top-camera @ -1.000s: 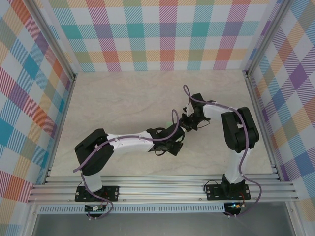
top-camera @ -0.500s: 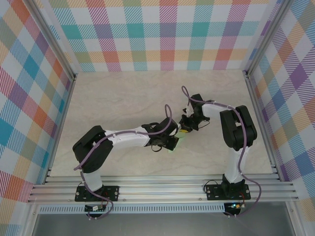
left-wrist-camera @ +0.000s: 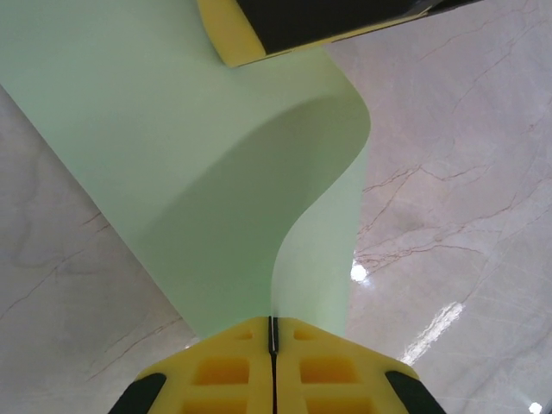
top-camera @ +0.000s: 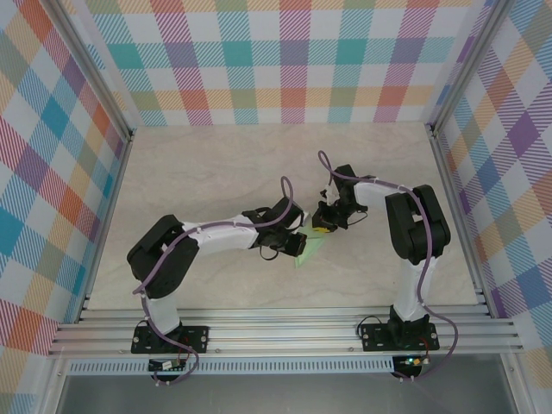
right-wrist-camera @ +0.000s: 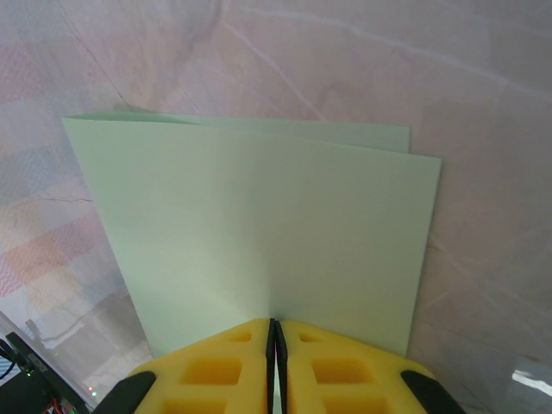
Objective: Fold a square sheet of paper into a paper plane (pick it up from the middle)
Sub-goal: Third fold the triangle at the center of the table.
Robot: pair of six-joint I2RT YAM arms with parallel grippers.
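Pinching one edge of the square sheet of paper (left-wrist-camera: pixel 216 172), the left gripper (left-wrist-camera: pixel 272 326) had its jaws pressed together on the sheet. Beyond it, the paper bowed in a curve over the middle of the marbled table (left-wrist-camera: pixel 457 216) toward the right gripper (right-wrist-camera: pixel 276 328), likewise clamped on an edge. From the right wrist, the sheet appeared doubled, a second layer's edge showing behind the first. Plaid walls (top-camera: pixel 285 60) stood farthest back.

The square sheet of paper (right-wrist-camera: pixel 259 224) is pale mint green, plain. Yellow with black: left gripper (left-wrist-camera: pixel 272 332), right gripper (right-wrist-camera: pixel 274 332). The table (top-camera: pixel 198 172) is cream marble, thin brownish veins. The walls (top-camera: pixel 259 60) are pastel plaid: teal, pink, orange, purple. White-and-black arms (top-camera: pixel 220 235); purple cable (top-camera: pixel 354 179).
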